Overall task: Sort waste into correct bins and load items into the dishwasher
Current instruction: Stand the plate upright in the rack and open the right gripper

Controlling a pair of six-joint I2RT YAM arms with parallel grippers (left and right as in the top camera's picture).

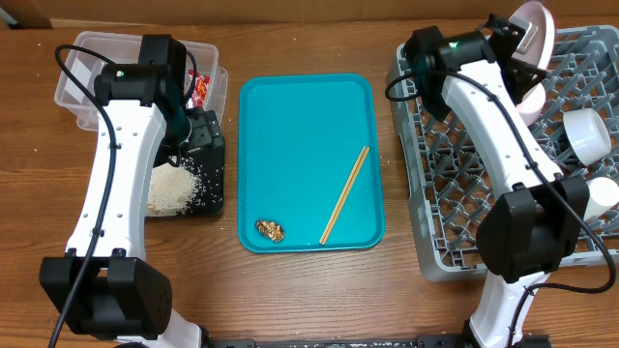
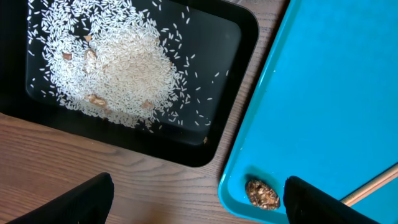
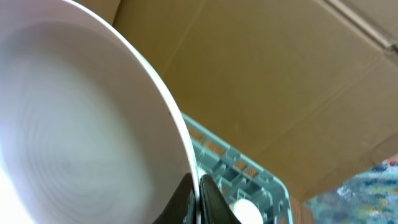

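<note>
My right gripper (image 1: 517,43) (image 3: 198,180) is shut on the rim of the large white plate (image 1: 537,34) (image 3: 74,124) and holds it on edge above the far side of the grey dish rack (image 1: 464,174) (image 3: 249,174). A white bowl (image 1: 587,132) and a white cup (image 1: 602,196) sit in the rack. My left gripper (image 1: 205,140) (image 2: 199,199) hangs open and empty above the black tray (image 1: 215,174) (image 2: 245,37), which holds rice (image 1: 172,188) (image 2: 118,68). The brown scrap (image 1: 270,230) (image 2: 262,194) and two chopsticks (image 1: 344,194) (image 2: 373,186) lie on the teal tray (image 1: 305,135) (image 2: 323,93).
The clear tub (image 1: 82,68) stands behind the black tray, with a red wrapper (image 1: 200,89) inside, partly hidden by my left arm. A narrow strip of wooden table separates the black tray from the teal tray. Cardboard stands behind the rack.
</note>
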